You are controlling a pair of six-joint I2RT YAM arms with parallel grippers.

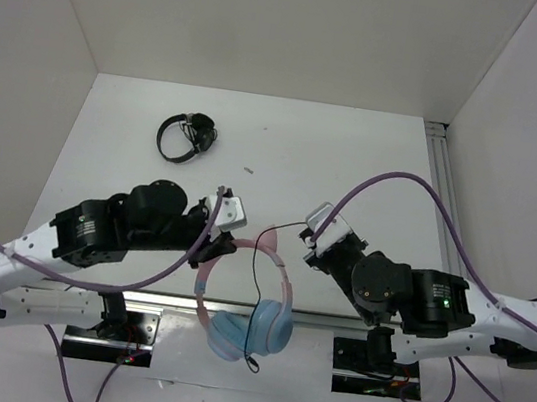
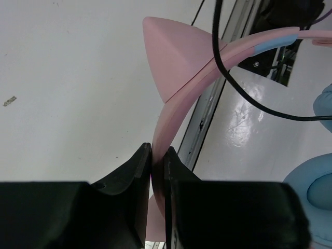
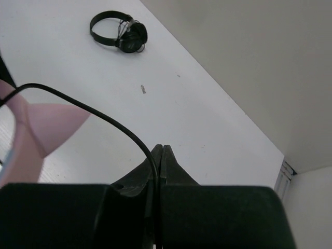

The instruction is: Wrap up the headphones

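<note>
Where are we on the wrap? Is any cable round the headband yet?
Done: both grips are made. The left jaws are shut on the pink headband, and the right jaws are shut on the cable. In hand: the cable runs in a slack loop that crosses the headband once. Left: all the winding. I see no full turn round the headphones yet.

White table (image 1: 353,173), plain off-white walls (image 1: 275,20)
</note>
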